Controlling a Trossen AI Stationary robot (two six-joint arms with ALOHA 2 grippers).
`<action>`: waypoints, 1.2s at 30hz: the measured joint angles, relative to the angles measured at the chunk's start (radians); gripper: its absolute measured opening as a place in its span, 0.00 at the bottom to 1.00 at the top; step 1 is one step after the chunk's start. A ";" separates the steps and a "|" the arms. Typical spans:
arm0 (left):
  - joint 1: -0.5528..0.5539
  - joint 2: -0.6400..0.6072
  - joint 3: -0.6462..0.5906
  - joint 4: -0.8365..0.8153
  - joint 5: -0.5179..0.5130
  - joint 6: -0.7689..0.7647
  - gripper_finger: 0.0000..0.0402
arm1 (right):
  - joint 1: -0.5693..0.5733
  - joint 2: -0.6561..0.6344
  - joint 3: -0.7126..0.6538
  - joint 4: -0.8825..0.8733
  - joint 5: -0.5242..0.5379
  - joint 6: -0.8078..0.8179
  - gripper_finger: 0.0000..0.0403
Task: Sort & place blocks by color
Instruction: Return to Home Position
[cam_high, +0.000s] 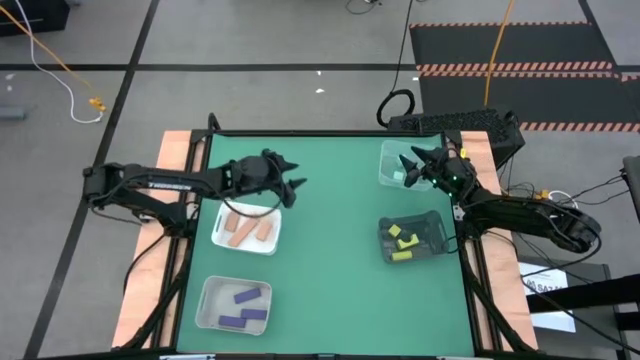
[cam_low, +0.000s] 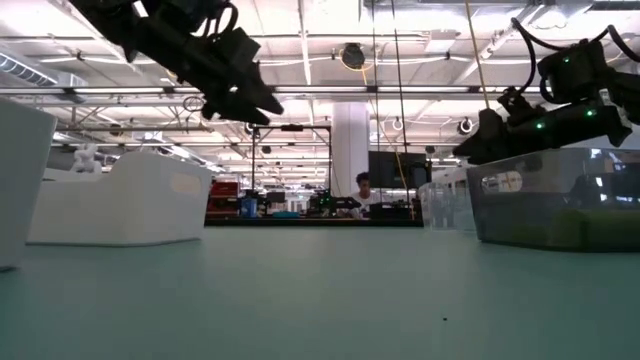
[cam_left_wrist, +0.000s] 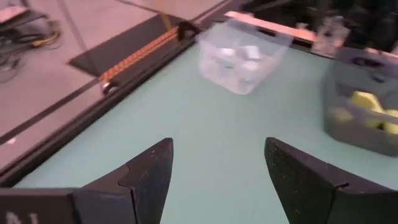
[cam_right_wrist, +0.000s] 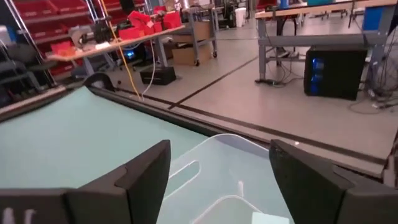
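Note:
My left gripper (cam_high: 296, 178) (cam_left_wrist: 217, 149) hangs open and empty above the green table, just beyond the far right corner of a white tray (cam_high: 222, 240) that holds salmon pink blocks (cam_high: 248, 231). My right gripper (cam_high: 407, 168) (cam_right_wrist: 217, 149) is open and empty over a clear tray (cam_high: 388, 152) (cam_right_wrist: 214, 163) near the table's far right corner, where mint green blocks (cam_high: 399, 177) (cam_right_wrist: 271, 218) lie. Yellow blocks (cam_high: 400, 243) (cam_left_wrist: 364, 102) lie in a dark tray (cam_high: 432, 222). Purple blocks (cam_high: 245, 306) lie in a pale tray (cam_high: 208, 300) at the near left.
The four trays stand toward the table's corners, and bare green table (cam_high: 330, 260) lies between them. In the low view the white tray (cam_low: 120, 200) and the dark tray (cam_low: 560, 205) rise as walls on either side. A person (cam_low: 364, 187) sits far off in the room.

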 joint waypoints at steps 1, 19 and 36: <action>0.016 -0.021 0.000 -0.033 -0.001 -0.006 0.64 | 0.000 0.000 0.000 -0.001 0.001 -0.018 0.66; 0.095 -0.103 -0.322 0.248 -0.001 -0.089 0.64 | 0.000 0.000 0.002 -0.012 0.000 -0.039 0.66; 0.146 -0.204 -0.703 0.593 -0.097 -0.143 0.64 | 0.000 0.000 0.002 -0.007 -0.001 -0.039 0.66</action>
